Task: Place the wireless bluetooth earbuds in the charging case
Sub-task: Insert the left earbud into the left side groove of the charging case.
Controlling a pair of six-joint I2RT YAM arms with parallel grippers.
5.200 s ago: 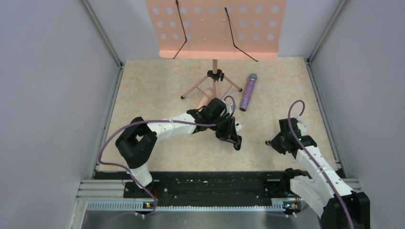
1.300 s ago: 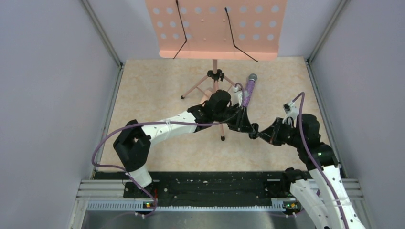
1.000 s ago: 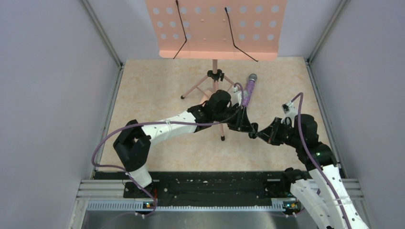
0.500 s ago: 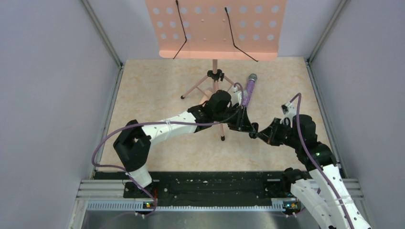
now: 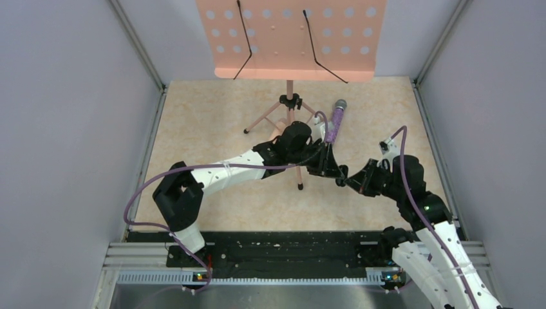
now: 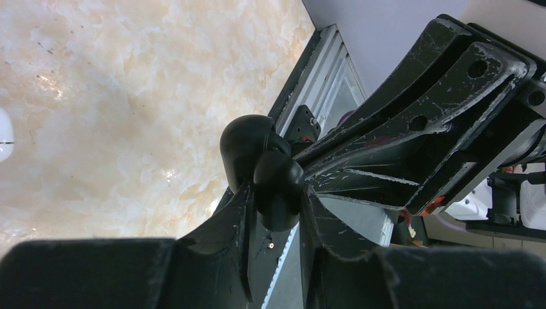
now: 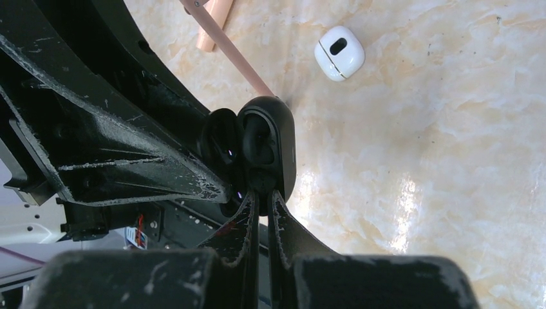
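Here, 1 small white case lies outside the open charging case.

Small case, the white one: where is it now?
In the right wrist view the small white case lies on the table, top centre, beside the pink stand leg, beyond the black charging case.

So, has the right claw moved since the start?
Yes: the right gripper has come left, closer to the music stand, meeting the left gripper at the case.

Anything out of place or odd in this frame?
A small white case lies loose on the table, outside the black case. The left gripper holds the black case in mid-air and the right gripper's closed fingertips are at its earbud slot, so neither is free to fetch it.
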